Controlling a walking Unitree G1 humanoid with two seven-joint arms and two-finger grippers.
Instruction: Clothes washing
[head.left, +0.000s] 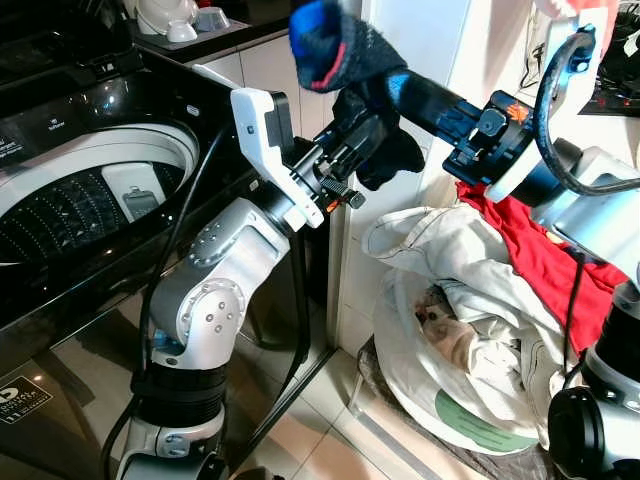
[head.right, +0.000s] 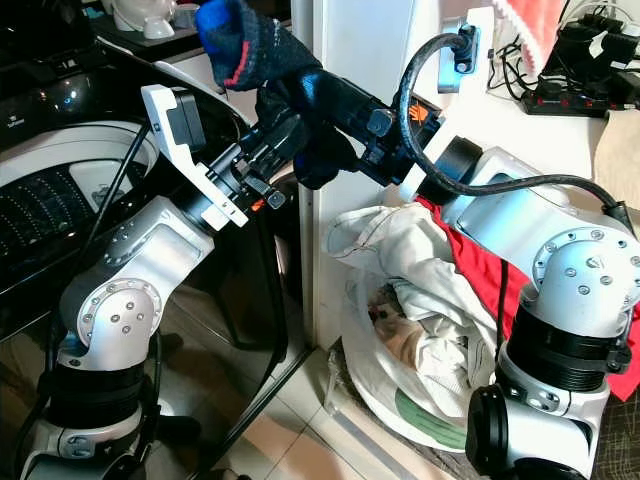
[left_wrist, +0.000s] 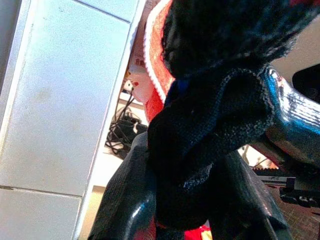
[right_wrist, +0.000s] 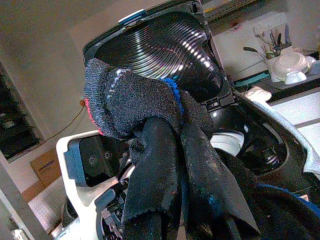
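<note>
Where both arms meet, right fingers (right_wrist: 165, 165) pinch a dark sock (head.left: 345, 50).

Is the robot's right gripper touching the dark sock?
Touching. In the right wrist view, the right gripper is shut on the sock, with the knit fabric bunched over its black fingers.

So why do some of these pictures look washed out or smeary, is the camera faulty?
Left eye view: the white wall is overexposed. Left wrist view: the dark sock sits so close it blurs, and the pale tiles glare. Right wrist view: the washing machine lid shows bright reflected streaks, and the sock is soft.
</note>
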